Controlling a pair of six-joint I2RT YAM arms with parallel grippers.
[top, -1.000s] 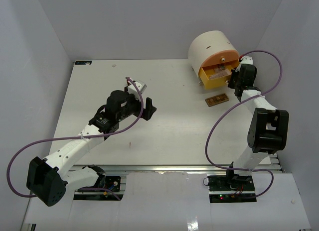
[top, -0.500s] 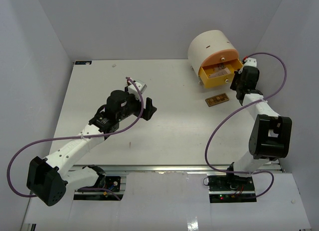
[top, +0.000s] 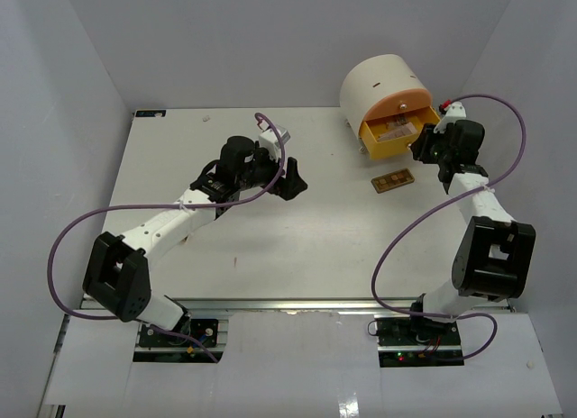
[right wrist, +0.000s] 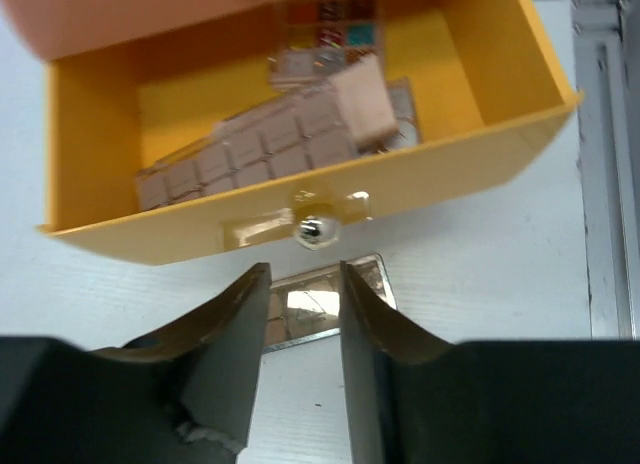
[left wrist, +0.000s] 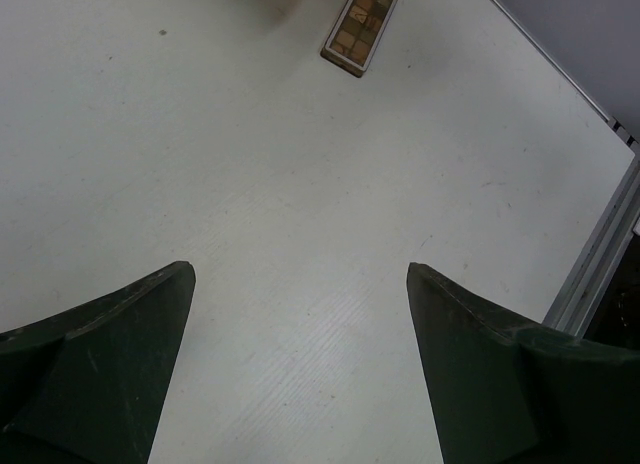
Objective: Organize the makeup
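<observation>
Brown palette (top: 392,180), lying flat (long axis nearly left-right)

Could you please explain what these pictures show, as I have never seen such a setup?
These are two robot arms bolted at the near edge of a white table. The wide picture comes from a fixed camera above and behind them; the other two come from a camera on each wrist, looking past its own fingers. The left gripper hangs wide open over the table, holding nothing. The right gripper, fingers slightly apart and empty, sits just before the knob of an open yellow drawer in a round cream drawer unit. A pink palette and a multicoloured palette lie inside; a brown palette lies on the table.
</observation>
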